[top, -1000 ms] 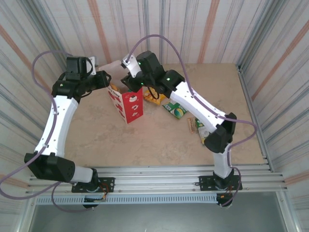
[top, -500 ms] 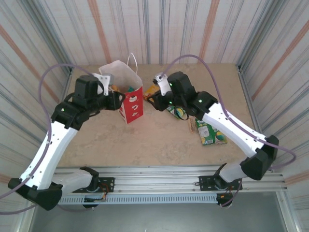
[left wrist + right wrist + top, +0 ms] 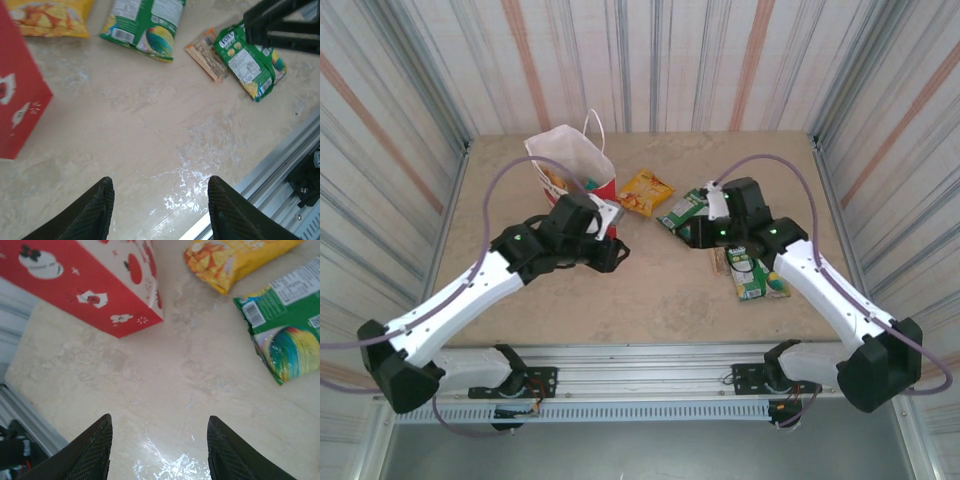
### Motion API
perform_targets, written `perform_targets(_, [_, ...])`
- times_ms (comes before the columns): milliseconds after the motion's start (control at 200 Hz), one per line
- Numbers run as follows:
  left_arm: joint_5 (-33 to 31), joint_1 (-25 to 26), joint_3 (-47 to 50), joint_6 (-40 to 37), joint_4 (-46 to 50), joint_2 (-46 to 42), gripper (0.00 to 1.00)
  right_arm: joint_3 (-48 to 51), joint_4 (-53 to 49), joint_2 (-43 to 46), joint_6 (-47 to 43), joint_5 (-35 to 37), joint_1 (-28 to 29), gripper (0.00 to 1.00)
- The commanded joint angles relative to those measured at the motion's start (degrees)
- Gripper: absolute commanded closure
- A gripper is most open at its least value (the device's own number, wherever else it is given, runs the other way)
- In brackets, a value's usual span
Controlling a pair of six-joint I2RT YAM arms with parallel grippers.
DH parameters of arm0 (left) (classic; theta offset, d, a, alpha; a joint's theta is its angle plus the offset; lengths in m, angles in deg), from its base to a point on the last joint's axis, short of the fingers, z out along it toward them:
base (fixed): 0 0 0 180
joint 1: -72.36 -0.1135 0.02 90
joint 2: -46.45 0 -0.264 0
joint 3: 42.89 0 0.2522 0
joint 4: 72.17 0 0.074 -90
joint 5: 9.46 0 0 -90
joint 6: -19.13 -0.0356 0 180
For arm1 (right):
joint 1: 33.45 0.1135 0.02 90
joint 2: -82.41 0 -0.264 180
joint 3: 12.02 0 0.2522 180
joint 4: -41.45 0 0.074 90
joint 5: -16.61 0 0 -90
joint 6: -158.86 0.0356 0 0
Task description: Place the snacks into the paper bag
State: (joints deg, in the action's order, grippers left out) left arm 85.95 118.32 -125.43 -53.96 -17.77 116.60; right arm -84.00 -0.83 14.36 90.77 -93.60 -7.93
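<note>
The pale, marbled counter [image 3: 650, 290] carries the paper bag [image 3: 572, 152], which stands upright toward its far left. Just right of the bag lies a yellow-orange packet [image 3: 646, 190], then a green packet [image 3: 682, 208]. Nearer the front right, a small brown bar [image 3: 720, 261] lies right against a second green packet [image 3: 757, 278].

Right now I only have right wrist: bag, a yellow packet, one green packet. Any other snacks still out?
Observer: Yes. A second green packet lies right of the first green packet.
Operator: Anything else?
Observer: A brown bar lies alongside that second packet.
Operator: Where's the left gripper?
Observer: The left gripper is open and empty, raised beside the bag.
</note>
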Motion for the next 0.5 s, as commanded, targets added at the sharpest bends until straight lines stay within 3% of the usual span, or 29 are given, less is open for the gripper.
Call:
perform_targets(0, [0.4, 1.8, -4.7, 0.8, -3.0, 4.9, 0.46, 1.2, -1.2, 2.7, 0.7, -7.7, -6.9, 0.47])
perform_targets(346, [4.2, 4.5, -22.4, -0.1, -4.4, 26.2, 0.47, 4.7, -6.4, 1.9, -3.5, -18.3, -31.9, 0.45])
perform_targets(491, [4.5, 4.5, -32.7, 0.3, -1.1, 37.0, 0.46, 4.7, -8.2, -1.2, -2.9, -16.8, -36.4, 0.45])
